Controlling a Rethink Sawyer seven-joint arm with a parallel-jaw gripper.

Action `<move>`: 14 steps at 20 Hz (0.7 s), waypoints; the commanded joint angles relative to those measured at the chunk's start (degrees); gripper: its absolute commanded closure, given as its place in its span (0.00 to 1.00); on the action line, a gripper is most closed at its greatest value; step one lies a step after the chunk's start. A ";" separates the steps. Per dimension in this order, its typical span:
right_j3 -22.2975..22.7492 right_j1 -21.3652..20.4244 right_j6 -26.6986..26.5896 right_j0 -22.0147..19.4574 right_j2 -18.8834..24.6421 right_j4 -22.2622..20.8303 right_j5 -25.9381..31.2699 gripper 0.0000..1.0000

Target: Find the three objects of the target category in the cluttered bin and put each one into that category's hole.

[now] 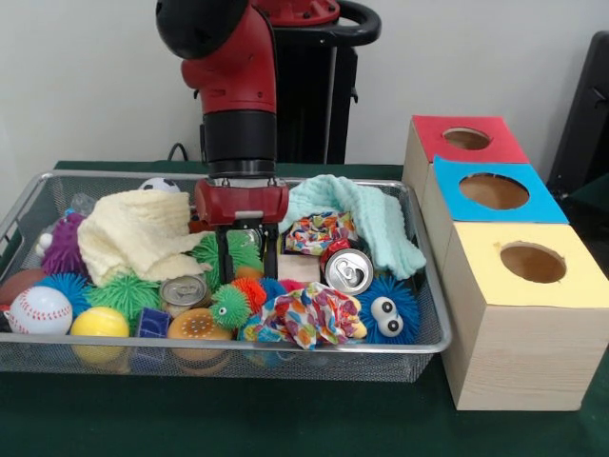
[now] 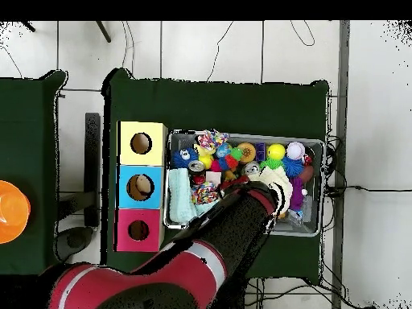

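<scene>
One arm (image 1: 233, 86) reaches into the bin (image 1: 29, 205).
Fingers (image 1: 247, 267) hang spread at mid-frame over a green ball (image 1: 211, 249), left of a can (image 1: 349, 271).

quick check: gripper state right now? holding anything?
Gripper: open, fingers spread and lowered into the bin clutter, nothing visibly held.

At nine o'clock overhead we see an orange disc (image 2: 11, 212); green cloth (image 1: 285, 419) covers the table.
</scene>
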 commanded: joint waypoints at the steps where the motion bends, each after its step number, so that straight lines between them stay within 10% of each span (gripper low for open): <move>1: -4.31 4.67 -4.81 0.83 4.47 -3.11 6.73 0.00; 14: -6.73 6.23 4.73 3.67 5.86 -15.43 6.86 0.00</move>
